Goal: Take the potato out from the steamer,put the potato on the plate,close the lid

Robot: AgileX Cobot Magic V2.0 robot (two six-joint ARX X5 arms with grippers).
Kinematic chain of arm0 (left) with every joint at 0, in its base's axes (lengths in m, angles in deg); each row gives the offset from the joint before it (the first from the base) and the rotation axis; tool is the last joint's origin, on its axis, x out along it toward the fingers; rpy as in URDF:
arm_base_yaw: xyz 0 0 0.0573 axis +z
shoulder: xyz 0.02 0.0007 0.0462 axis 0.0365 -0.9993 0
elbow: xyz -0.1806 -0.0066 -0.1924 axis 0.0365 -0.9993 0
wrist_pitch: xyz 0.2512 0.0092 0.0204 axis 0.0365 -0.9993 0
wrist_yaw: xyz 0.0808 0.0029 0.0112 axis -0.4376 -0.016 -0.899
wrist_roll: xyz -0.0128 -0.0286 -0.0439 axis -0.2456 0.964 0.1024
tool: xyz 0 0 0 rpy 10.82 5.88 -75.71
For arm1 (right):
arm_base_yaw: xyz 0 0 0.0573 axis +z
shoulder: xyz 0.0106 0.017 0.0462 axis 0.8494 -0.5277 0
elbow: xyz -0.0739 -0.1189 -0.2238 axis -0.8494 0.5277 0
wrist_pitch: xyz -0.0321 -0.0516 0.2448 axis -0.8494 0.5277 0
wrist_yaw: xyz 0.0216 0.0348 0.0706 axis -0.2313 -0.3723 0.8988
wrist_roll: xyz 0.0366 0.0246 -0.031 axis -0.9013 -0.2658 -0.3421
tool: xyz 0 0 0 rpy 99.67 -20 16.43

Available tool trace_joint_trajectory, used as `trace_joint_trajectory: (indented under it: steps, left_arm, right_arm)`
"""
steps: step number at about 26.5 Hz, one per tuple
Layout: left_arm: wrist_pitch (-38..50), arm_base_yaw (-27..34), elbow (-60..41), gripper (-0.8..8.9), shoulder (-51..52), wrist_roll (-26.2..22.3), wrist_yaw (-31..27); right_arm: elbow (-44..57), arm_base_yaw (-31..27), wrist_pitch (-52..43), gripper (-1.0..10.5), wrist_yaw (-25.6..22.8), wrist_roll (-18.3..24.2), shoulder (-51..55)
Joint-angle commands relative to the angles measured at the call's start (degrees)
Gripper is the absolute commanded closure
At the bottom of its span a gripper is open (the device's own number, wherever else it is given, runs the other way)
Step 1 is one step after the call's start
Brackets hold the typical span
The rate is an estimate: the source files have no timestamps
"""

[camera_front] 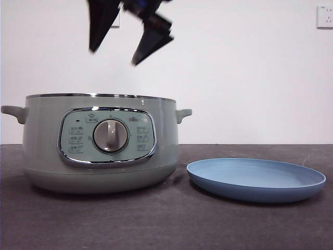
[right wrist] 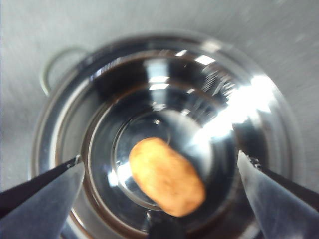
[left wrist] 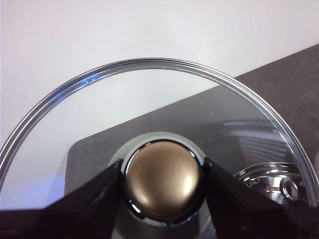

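Plate (camera_front: 256, 179) bare; steamer (camera_front: 99, 143) (lidless) holds potato (right wrist: 167, 177); right claw (right wrist: 159, 179) above.

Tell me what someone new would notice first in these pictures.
The green steamer fills the near left of the table, lid off, with the empty blue plate beside it on the right. Above the pot hangs the right gripper, jaws spread wide over the potato lying on the shiny bottom. The left gripper is shut on the knob of the glass lid, held away from the pot.
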Motion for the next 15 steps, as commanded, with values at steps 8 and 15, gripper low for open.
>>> trace_joint_trajectory:
  steps: [8, 15]
  left_arm:
    - [-2.8, 0.0, 0.9, 8.21, 1.0, -0.5, 0.0]
    - [-2.8, 0.0, 0.9, 8.21, 1.0, -0.5, 4.2]
  right_arm:
    - [-0.2, 0.8, 0.0, 2.6, -0.3, 0.2, -7.9]
    - [-0.2, 0.8, 0.2, 3.2, 0.0, 0.5, -10.6]
